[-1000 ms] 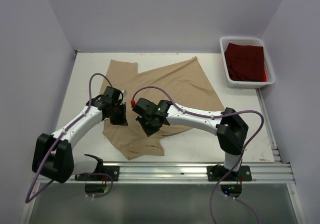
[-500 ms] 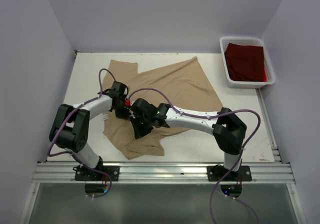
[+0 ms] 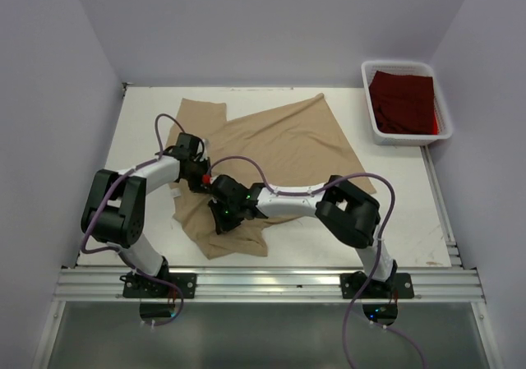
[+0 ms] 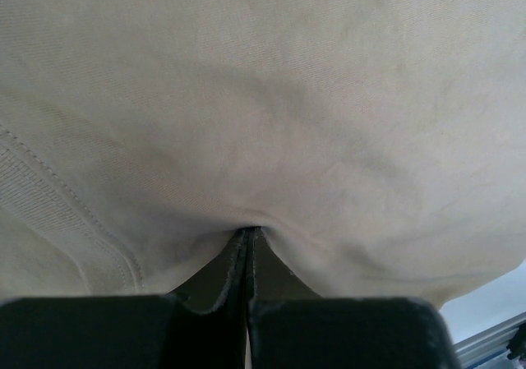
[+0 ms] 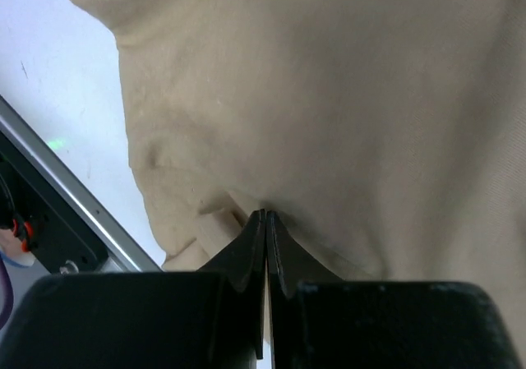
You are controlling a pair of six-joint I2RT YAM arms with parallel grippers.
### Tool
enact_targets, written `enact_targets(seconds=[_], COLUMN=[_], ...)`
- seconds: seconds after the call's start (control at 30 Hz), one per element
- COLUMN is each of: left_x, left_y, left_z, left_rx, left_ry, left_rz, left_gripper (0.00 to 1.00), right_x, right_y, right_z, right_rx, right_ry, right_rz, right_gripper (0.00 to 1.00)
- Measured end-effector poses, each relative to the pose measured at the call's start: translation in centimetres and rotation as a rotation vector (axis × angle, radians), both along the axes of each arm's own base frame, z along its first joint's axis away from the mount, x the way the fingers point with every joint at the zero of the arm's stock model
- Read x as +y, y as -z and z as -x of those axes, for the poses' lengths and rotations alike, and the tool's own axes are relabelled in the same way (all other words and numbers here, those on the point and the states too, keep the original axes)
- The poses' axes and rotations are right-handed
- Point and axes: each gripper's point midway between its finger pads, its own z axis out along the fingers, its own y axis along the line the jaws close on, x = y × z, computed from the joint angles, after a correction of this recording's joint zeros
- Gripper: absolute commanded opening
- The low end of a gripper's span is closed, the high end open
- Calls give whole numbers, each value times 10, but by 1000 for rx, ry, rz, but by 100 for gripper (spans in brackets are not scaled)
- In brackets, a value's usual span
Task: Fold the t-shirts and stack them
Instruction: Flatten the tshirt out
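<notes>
The tan t-shirt (image 3: pixel 288 139) lies spread and rumpled across the middle of the white table, and it fills the left wrist view (image 4: pixel 271 98) and the right wrist view (image 5: pixel 345 98). My left gripper (image 3: pixel 197 186) is down on its left part, jaws shut, with cloth puckering into the tips (image 4: pixel 249 231). My right gripper (image 3: pixel 219 223) sits just nearer on the shirt's lower left flap, also shut, with the cloth pinched at its tips (image 5: pixel 265 214). The dark red t-shirt (image 3: pixel 403 102) lies in the bin at the back right.
The white plastic bin (image 3: pixel 399 63) stands at the table's back right corner. A metal rail (image 3: pixel 271 283) runs along the near edge, close to the shirt's lower flap (image 5: pixel 90 221). Grey walls close in the left, back and right sides.
The left arm has folded back toward its base, its gripper staying on the shirt's left part. The right gripper has slid left and nearer, onto the lower flap. Both stayed shut.
</notes>
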Motion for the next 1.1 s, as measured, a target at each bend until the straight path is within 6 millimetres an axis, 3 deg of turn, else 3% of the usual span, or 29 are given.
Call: enact_targets(seconds=[0.17,0.3,0.4,0.53,0.6,0.77,0.9,1.1], left_x=[1,3,3,7,7,6,5,20], left_y=[0,0,1,1,1,1,0,-3], left_z=[-1,-2,-2,-7,-10,-25,-36,-66], left_rx=[1,10,24,34,36,24,13,-25], left_ry=[-5,-20,-30,-58,-64,-77,-77,-110], left_rz=[2,19,44,68,71,80,79,0], left_gripper=[0,0,0,0,0,0,0,0], right_x=[1,-15,-38,-89,-104,-166,-180,-166], right_y=[5,5,4,7,1,-7,-28,-56], right_z=[2,29,57,105,115,138,136,107], right_rx=[-19,-8,-6,59,68,120,93,-42], right_ry=[3,-31,-59,-97,-95,-84,-66,-8], right_rz=[-20,-8,25,121,133,271,283,261], right_gripper=[0,0,0,0,0,0,0,0])
